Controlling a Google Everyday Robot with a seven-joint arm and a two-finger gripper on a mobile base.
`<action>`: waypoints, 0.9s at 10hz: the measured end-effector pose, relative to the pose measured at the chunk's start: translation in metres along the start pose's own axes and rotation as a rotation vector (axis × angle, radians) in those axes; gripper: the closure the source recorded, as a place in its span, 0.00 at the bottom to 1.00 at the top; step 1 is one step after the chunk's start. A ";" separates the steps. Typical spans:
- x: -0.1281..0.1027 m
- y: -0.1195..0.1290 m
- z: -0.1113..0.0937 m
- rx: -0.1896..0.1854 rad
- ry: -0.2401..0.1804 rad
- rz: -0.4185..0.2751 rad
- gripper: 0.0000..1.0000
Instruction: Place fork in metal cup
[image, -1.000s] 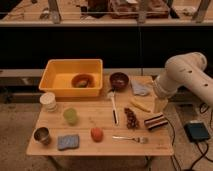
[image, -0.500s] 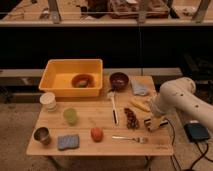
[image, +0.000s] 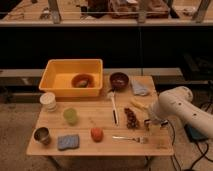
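Observation:
The fork is slim and silver and lies flat near the table's front edge, right of centre, tines to the right. The metal cup stands upright at the front left corner of the table. My gripper points down over the right side of the table, just above and to the right of the fork's tine end, apart from it. The white arm comes in from the right. The cup is far to the left of the gripper.
A yellow bin holding a bowl sits at the back left. Also on the table: dark bowl, grey cloth, white-headed utensil, dark cluster, banana, green cup, paper cup, blue sponge, orange fruit.
The arm has come down and leftward from the table's right edge, bringing the gripper low over the table near the fork. The objects have not moved.

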 end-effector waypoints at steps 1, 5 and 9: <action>0.000 0.000 0.000 0.000 0.000 0.000 0.20; -0.007 0.008 0.007 -0.011 -0.003 0.023 0.20; -0.031 0.043 0.012 -0.015 0.010 0.061 0.20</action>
